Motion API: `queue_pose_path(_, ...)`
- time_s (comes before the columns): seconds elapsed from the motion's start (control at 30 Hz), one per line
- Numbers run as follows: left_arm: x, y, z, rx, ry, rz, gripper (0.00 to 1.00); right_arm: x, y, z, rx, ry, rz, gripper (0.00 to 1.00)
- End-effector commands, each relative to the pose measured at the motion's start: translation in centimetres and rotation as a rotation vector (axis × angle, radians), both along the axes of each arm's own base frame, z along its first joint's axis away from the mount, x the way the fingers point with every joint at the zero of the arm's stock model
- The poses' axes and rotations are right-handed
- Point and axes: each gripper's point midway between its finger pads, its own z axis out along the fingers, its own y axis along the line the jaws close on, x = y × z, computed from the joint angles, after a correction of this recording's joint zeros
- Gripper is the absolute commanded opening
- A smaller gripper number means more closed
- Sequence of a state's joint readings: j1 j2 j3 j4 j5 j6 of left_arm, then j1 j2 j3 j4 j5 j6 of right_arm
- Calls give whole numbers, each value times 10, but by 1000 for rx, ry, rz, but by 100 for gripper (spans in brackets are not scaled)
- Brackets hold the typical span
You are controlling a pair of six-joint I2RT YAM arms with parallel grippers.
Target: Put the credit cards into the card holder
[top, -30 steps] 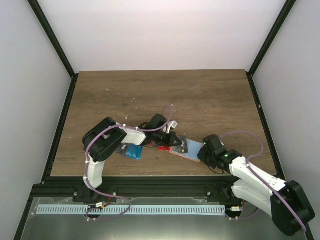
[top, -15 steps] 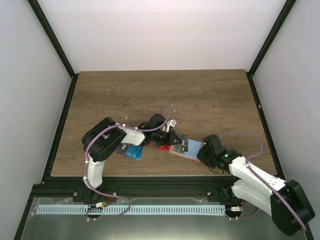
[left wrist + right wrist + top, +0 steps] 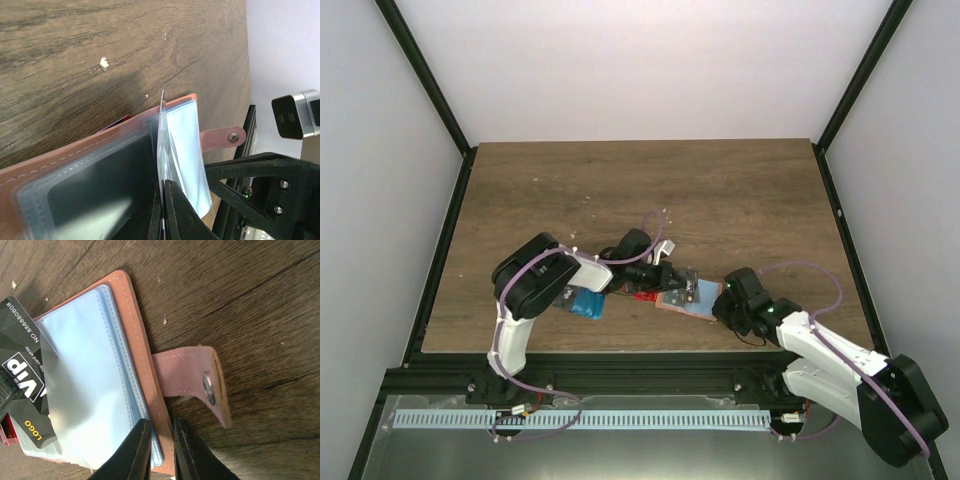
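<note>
Tan-pink leather card holder, open on the wood.
Right gripper pinches its edge; left gripper pinches a black plastic card.

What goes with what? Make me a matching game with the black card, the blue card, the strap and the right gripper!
Things:
1 black card
2 blue card
3 strap
4 right gripper

Clues:
A has a metal snap
B pinches the edge of the card holder
C says VIP
D lies on the table

Pairs: 1-C, 2-D, 3-A, 4-B.
</note>
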State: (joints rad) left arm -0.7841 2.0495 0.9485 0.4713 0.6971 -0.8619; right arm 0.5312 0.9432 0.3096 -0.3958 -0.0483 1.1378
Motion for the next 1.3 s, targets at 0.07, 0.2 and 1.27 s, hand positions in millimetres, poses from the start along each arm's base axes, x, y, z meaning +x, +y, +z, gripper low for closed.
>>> queue_pose_path(0.07, -6, 5, -5, 36, 6, -11, 4, -9, -4, -10, -10, 36, -2, 15)
queue_pose_path(0.2, -12, 13, -9, 88, 26, -22, 4, -9, -4, -11, -11, 38, -1, 15)
queue_pose_path(1.27, -31, 18, -31, 212, 137, -147, 4, -4, 2, -14, -9, 33, 39, 16)
